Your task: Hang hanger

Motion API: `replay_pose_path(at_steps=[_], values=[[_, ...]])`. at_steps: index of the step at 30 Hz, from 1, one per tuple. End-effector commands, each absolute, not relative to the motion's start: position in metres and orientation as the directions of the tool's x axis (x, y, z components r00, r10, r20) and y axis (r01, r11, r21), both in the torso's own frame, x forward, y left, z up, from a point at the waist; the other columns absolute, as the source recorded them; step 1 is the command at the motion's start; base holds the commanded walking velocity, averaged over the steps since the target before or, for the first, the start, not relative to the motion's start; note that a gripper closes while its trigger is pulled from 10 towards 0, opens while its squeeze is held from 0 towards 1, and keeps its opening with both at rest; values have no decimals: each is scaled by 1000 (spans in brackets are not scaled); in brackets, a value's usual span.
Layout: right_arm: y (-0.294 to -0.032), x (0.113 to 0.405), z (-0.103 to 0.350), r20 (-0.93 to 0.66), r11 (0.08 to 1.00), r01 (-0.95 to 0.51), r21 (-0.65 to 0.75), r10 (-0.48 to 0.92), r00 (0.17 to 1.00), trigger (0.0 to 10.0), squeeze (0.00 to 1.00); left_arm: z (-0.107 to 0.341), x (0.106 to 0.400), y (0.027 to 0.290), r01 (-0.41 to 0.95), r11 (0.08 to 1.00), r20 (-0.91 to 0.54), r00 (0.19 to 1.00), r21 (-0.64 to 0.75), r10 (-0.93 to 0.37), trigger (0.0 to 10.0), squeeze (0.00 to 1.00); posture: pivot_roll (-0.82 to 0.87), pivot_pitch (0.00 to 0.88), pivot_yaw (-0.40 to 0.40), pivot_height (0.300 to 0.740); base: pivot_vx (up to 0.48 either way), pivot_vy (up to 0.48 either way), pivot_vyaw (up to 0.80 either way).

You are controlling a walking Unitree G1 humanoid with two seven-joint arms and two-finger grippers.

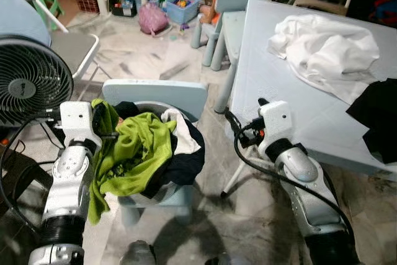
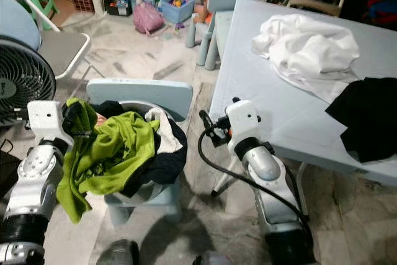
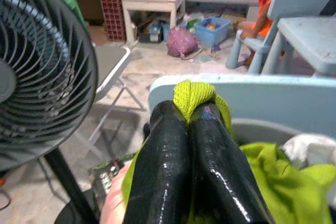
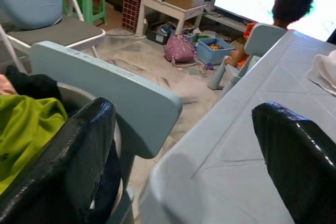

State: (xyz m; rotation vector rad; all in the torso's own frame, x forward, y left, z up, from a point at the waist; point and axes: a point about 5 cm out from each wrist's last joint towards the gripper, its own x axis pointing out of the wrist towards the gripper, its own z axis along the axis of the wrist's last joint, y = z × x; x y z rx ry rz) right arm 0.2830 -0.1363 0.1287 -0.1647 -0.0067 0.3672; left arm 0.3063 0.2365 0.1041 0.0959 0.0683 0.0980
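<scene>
A green garment (image 3: 195,96) is pinched by the closed left end effector (image 3: 190,116); the right end effector (image 4: 184,150) is held open beside the surface (image 1: 298,91).

Showing: one fan (image 1: 28,82), one green garment (image 1: 133,147), one white garment (image 1: 325,48), one black garment (image 1: 375,116), one surface (image 1: 291,72), two grippers.

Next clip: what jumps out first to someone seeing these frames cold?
The bright green garment, heaped with dark and white clothes on a pale blue chair straight ahead, with the left tool shut on a fold of it. To the right, a white garment lies crumpled on the table, near the open right tool.
</scene>
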Motion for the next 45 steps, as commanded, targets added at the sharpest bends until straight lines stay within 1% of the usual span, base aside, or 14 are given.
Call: replay_pose_path(at_steps=[1, 7, 11, 18, 19, 22, 25, 30, 31, 37, 41, 43, 44, 45], values=[[-142, 281, 131, -25, 925, -340, -172, 341, 940, 10000, 0, 111, 316, 240, -90, 989, -65, 993, 118, 98, 10000, 0, -34, 90, -92, 740, 0, 0, 0], [-150, 276, 131, -39, 926, -327, -186, 326, 945, 10000, 0, 137, 353, 238, -45, 987, -36, 998, 157, 51, 10000, 0, -66, 111, -91, 740, 0, 0, 0], [-156, 273, 131, -47, 931, -308, -196, 305, 951, 10000, 0, 175, 384, 217, 9, 987, 36, 999, 162, -15, 10000, 0, -90, 126, -89, 740, 0, 0, 0], [-160, 266, 133, -58, 933, -294, -208, 288, 956, 10000, 0, 246, 416, 154, 176, 981, 193, 963, 76, -188, 10000, 0, -119, 140, -83, 740, 0, 0, 0], [-160, 266, 133, -58, 933, -294, -208, 288, 956, 10000, 0, 246, 416, 154, 176, 981, 193, 963, 76, -188, 10000, 0, -119, 140, -83, 740, 0, 0, 0], [-164, 265, 134, -62, 936, -278, -217, 271, 960, 10000, 0, 255, 416, 114, 326, 945, 237, 915, 37, -325, 10000, 0, -132, 145, -80, 740, 0, 0, 0], [-166, 263, 134, -66, 936, -276, -220, 268, 961, 10000, 0, 253, 414, 100, 358, 933, 247, 902, 30, -354, 10000, 0, -135, 146, -80, 740, 0, 0, 0], [-165, 263, 134, -72, 935, -276, -220, 267, 961, 10000, 0, 243, 413, 103, 335, 941, 237, 911, 50, -337, 10000, 0, -129, 146, -85, 740, 0, 0, 0], [-164, 264, 134, -76, 934, -283, -220, 273, 959, 10000, 0, 218, 410, 133, 217, 971, 176, 957, 103, -233, 10000, 0, -125, 147, -87, 740, 0, 0, 0], [-161, 266, 131, -87, 931, -294, -215, 282, 956, 10000, 0, 163, 392, 201, 17, 986, 3, 1000, 164, -18, 10000, 0, -93, 145, -98, 740, 0, 0, 0], [-157, 268, 131, -87, 928, -306, -213, 294, 952, 10000, 0, 133, 381, 211, 34, 986, -135, 991, 165, -11, 10000, 0, -85, 140, -104, 740, 0, 0, 0], [-156, 270, 132, -85, 926, -311, -214, 299, 950, 10000, 0, 111, 372, 210, 76, 983, -247, 968, 165, -33, 10000, 545, -82, 133, -108, 740, 0, 0, 0], [-155, 272, 132, -84, 925, -313, -215, 302, 950, 10000, 0, 104, 369, 209, 84, 984, -277, 960, 159, -37, 10000, 1000, -81, 129, -110, 740, 0, 0, 0], [-155, 272, 132, -83, 924, -315, -217, 304, 949, 10000, 0, 99, 367, 210, 82, 985, -295, 955, 153, -34, 10000, 1000, -81, 129, -110, 740, 0, 0, 0]])
